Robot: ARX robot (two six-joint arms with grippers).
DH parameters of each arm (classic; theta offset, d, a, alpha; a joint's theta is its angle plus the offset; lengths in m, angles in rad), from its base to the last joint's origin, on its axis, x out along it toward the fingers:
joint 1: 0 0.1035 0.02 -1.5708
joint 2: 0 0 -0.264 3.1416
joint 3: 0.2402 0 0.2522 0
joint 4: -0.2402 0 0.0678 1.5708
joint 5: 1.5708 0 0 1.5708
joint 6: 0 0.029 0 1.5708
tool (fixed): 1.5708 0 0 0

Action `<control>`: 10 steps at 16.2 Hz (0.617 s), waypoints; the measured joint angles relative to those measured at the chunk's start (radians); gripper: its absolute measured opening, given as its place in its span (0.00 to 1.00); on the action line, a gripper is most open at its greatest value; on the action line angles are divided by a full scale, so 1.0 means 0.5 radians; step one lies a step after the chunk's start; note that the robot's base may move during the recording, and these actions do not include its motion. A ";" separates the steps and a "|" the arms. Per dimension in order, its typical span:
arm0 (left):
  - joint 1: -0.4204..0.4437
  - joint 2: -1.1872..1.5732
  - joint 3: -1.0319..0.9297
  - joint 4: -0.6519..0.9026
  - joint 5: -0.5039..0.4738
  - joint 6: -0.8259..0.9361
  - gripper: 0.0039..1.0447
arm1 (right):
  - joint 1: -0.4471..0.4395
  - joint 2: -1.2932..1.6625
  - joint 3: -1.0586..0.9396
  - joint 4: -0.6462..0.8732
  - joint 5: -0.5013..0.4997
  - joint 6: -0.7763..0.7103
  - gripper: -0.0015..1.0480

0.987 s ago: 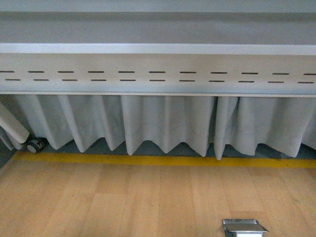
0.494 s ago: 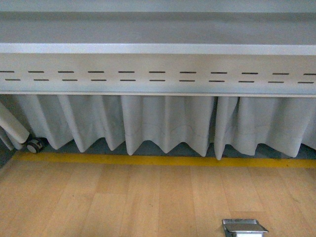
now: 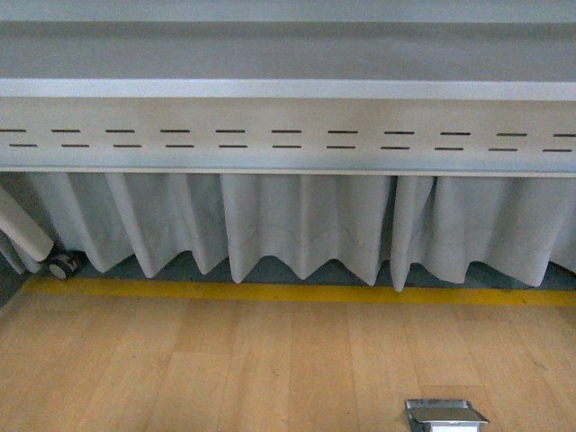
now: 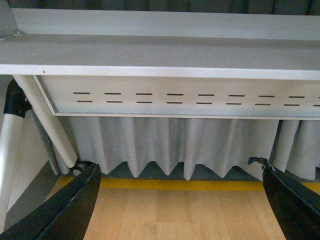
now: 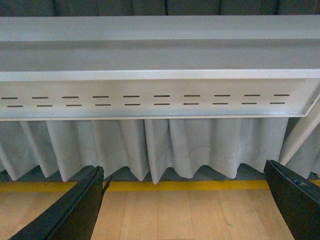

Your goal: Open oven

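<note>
My left hand and right hand are both released, fingers spread wide, facing one table, one curtain, one yellow stripe.

We are seeing a matt metal slotted panel, pleated cloth curtain, smooth wood-grain floor and shiny metal floor box.
</note>
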 joint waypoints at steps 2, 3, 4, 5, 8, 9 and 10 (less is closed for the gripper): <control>0.000 0.000 0.000 0.000 0.000 0.000 0.94 | 0.000 0.000 0.000 0.000 0.000 0.000 0.94; 0.000 0.000 0.000 0.000 0.000 0.000 0.94 | 0.000 0.000 0.000 0.000 0.000 0.000 0.94; 0.000 0.000 0.000 0.000 0.000 0.000 0.94 | 0.000 0.000 0.000 0.000 0.000 0.000 0.94; 0.000 0.000 0.000 0.000 0.000 0.000 0.94 | 0.000 0.000 0.000 0.000 0.000 0.000 0.94; 0.000 0.000 0.000 -0.006 0.000 0.000 0.94 | 0.000 0.000 0.000 -0.006 0.001 0.001 0.94; 0.000 0.000 0.000 -0.008 0.001 0.000 0.94 | 0.000 -0.001 0.000 -0.005 0.001 0.000 0.94; 0.000 0.000 0.000 -0.008 0.000 0.000 0.94 | 0.000 -0.001 0.000 -0.006 0.001 0.000 0.94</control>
